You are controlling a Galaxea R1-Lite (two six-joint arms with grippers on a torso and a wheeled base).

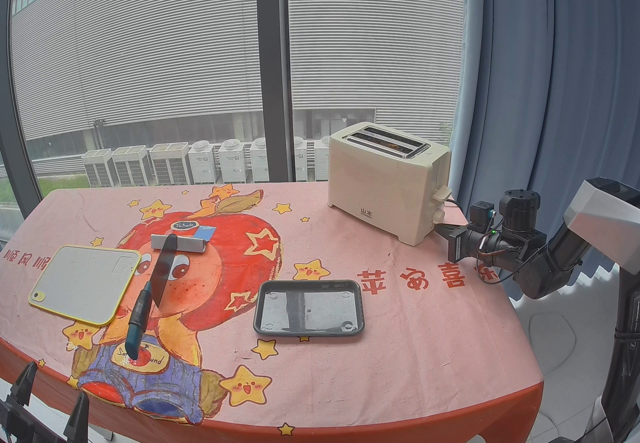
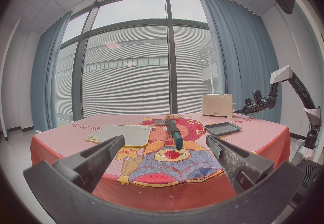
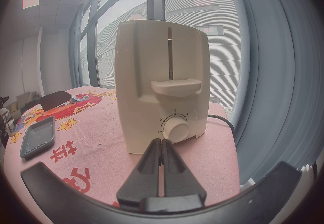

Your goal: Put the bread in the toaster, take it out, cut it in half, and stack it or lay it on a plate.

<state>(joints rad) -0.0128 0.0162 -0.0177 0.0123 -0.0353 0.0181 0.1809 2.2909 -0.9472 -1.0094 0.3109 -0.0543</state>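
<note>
We read this as the toasting stage. The cream two-slot plastic toaster [image 1: 390,188] stands at the far right of the table [image 1: 427,344], which is covered by a pink cartoon-print cloth. Its top slots [image 1: 392,143] show a brownish strip deep inside. We take that for the bread, sunk low, though we cannot make out a slice for certain. On the toaster's end face the cream push-down lever [image 3: 175,87] sits at the bottom of its slit, above the round timer dial [image 3: 176,130].

The right tool [image 3: 161,142] is closed with nothing between its fingers. Its tips are just before the dial and below the lever, and seem to be apart from both. The left tool [image 2: 164,140] is spread wide and empty at the near left edge of the table, well apart from the toaster.

The things for the later steps lie ready:
- A pale grey cutting board with a yellow rim [image 1: 85,282] lies on the left.
- Just beside it is a knife with a dark blade and blue-black handle [image 1: 150,291], its blade tip at a small grey stand [image 1: 177,242].
- A black rectangular tray [image 1: 309,308] lies in the middle, bare.

We judge that the next move is to bring the bread up. That means hooking the closed tips under the lever and lifting, or waiting for it to spring. The tool would then open above the slots and pinch the slice by its top edge. Care is needed not to nudge the dial or shove the light toaster along the cloth.
</note>
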